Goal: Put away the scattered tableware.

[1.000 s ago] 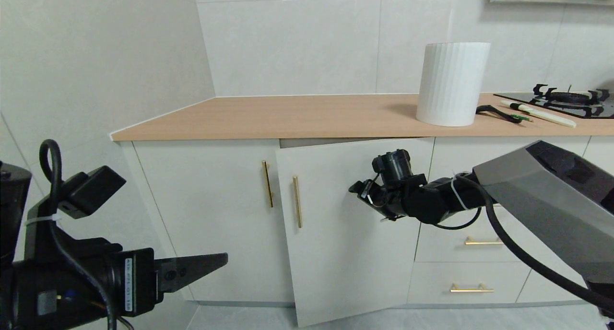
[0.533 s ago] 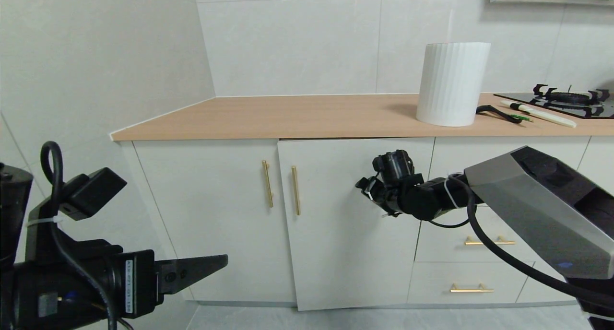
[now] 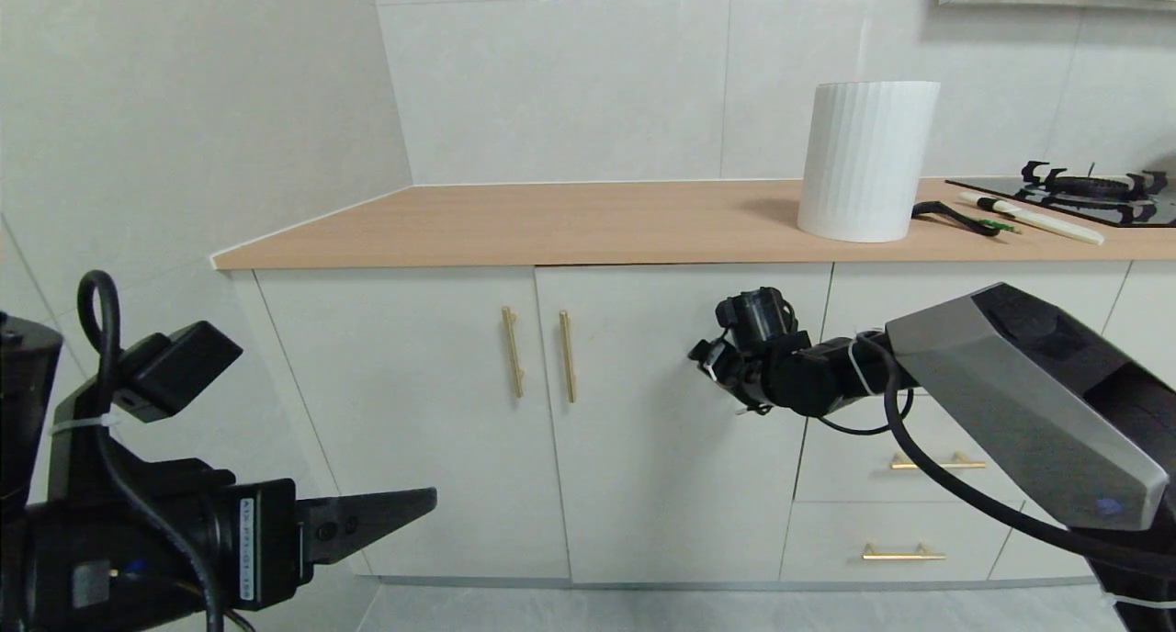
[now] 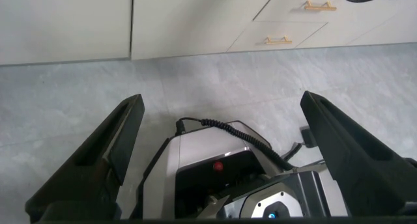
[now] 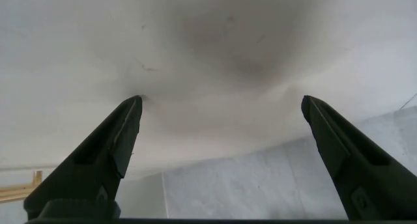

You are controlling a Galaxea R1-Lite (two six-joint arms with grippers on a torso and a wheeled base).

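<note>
Right now your right hand [image 3: 704, 362] sits against the face of the cabinet door [image 3: 661, 485], to the right of its gold handle [image 3: 567, 356]. The right wrist view shows its fingers [image 5: 117, 146] spread wide, with the tips close up to the door panel. That door lies flush with its neighbour. Your left hand [image 3: 413, 505] hangs low, well apart from the cabinets, with its fingers [image 4: 111, 152] also spread wide above the floor [image 4: 195, 81]. The scattered tableware is up on the bench [image 3: 551, 223]. A black utensil [image 3: 955, 219] and a pale-handled utensil [image 3: 1057, 225] lie just right of the white ribbed container [image 3: 868, 159], beside the stove [image 3: 1093, 191].
</note>
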